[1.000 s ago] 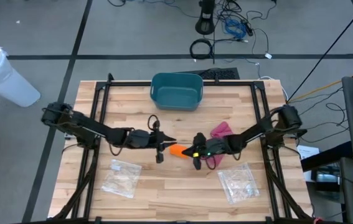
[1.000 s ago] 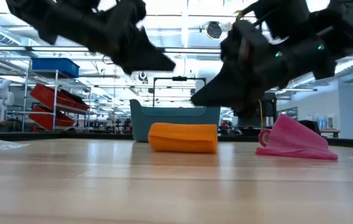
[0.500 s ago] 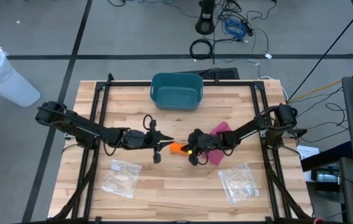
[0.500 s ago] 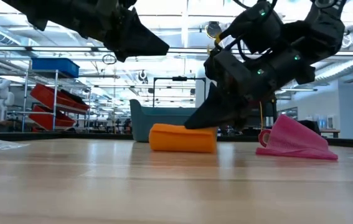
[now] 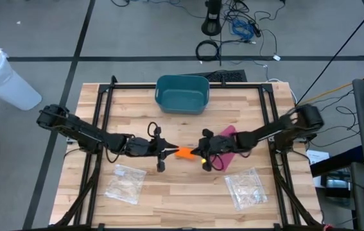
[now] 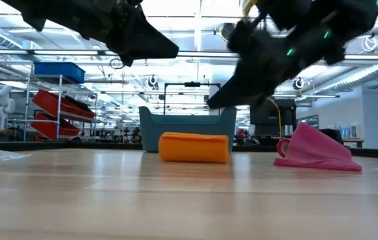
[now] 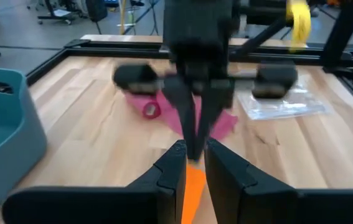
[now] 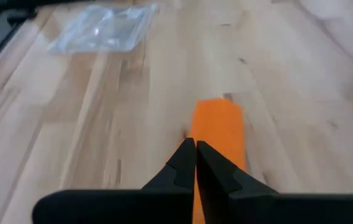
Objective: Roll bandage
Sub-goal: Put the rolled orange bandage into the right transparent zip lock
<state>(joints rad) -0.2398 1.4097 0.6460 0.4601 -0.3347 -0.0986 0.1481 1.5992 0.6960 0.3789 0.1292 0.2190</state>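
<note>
**A:** What has changed in the last moment?

**B:** The right gripper (image 6: 210,105) has lifted. Half a second ago its tip was pressed down on the far side of the orange bandage (image 6: 194,147); now, in the low view, it hangs clear above the roll, jaws clenched on nothing. In the high view the right gripper (image 5: 199,153) sits at about three o'clock of the bandage (image 5: 183,153), just beside it.

**A:** And the left one?

**B:** The left gripper (image 5: 167,152) is at nine o'clock of the roll, tips pointed at it. Its fingers (image 7: 174,171) stand slightly parted with the orange showing in the gap below; the low view shows it above the table, so I judge it holds nothing.

**A:** What does that mean for the task?

**B:** My reading: the pressing stroke is over and the roll stays put by itself, so the rolling looks close to finished, or between strokes.

**A:** How does the bandage look?

**B:** A short, fat, slightly flattened cylinder lying on its side near the middle of the wooden table (image 5: 169,199), no loose tail visible. The teal bin (image 5: 182,94) is at twelve o'clock, well apart; a pink bandage (image 5: 228,136), loosely heaped, lies near two o'clock.
</note>
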